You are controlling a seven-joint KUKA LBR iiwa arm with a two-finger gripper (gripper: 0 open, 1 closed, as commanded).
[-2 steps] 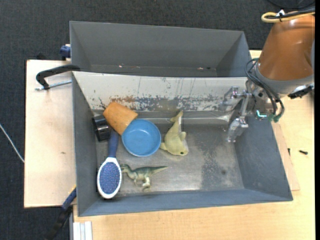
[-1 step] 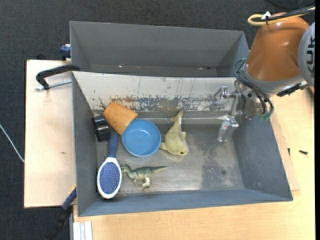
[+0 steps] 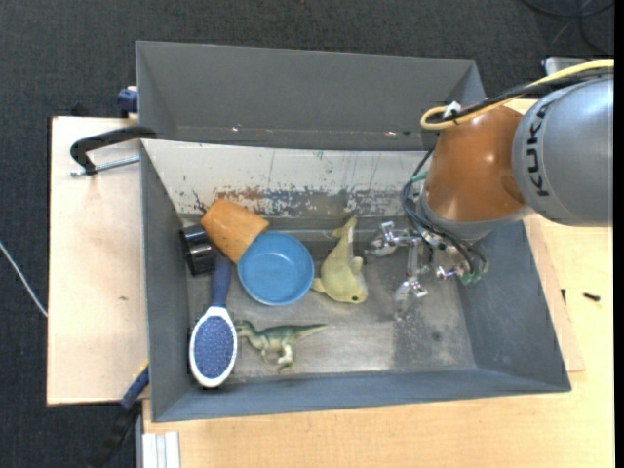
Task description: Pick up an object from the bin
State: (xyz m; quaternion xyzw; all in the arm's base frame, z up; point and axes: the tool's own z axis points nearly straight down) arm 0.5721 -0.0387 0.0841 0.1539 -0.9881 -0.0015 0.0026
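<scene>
Grey bin floor (image 3: 439,344) lying bare at right; gripper (image 3: 400,261) hanging low over it, claw apart, nothing in it.
Nearest obj: yellow fish toy (image 3: 343,273) sitting just to its left, up against blue bowl (image 3: 276,269). Risk, my guess: closing here is grabbing air, and sliding left is shoving fish into bowl and orange cup (image 3: 234,227). Back wall (image 3: 292,178) crowding the wrist; free room lying front-right. Green dino (image 3: 278,337) and brush (image 3: 213,347) lying close together, front-left.
</scene>
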